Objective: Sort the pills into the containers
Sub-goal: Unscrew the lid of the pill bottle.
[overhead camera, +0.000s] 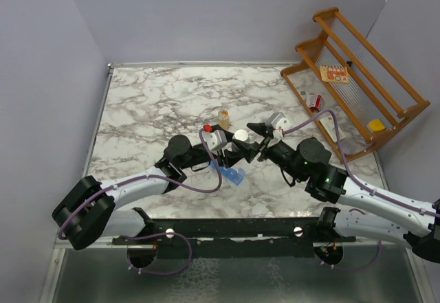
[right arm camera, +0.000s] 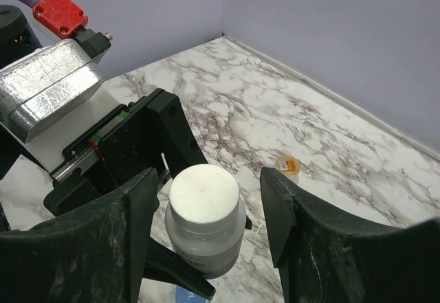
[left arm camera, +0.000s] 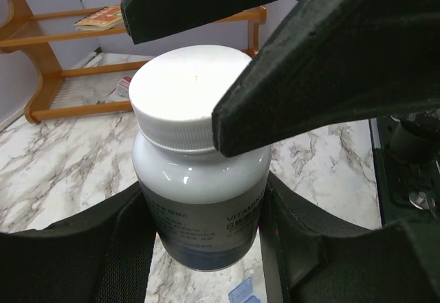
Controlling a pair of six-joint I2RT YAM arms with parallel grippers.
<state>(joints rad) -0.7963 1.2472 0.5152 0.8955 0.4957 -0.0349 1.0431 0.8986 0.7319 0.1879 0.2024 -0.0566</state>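
Note:
A grey bottle (left arm camera: 199,179) with a white cap (left arm camera: 189,104) hangs upright above the marble table, and my left gripper (left arm camera: 203,241) is shut on its body. My right gripper (right arm camera: 206,203) stands open around the cap (right arm camera: 204,193): one finger (right arm camera: 130,214) is close beside it and the other (right arm camera: 285,207) stands clearly apart. In the top view the cap (overhead camera: 240,135) sits between the two grippers at mid-table. The blue containers (overhead camera: 234,174) lie on the table just below the bottle, and a corner of them (left arm camera: 244,293) shows under it. No pills are in view.
A small amber bottle (overhead camera: 223,117) stands on the marble just behind the grippers and also shows in the right wrist view as the amber bottle (right arm camera: 288,165). A wooden rack (overhead camera: 357,76) with small items fills the back right corner. Walls close in the table on three sides.

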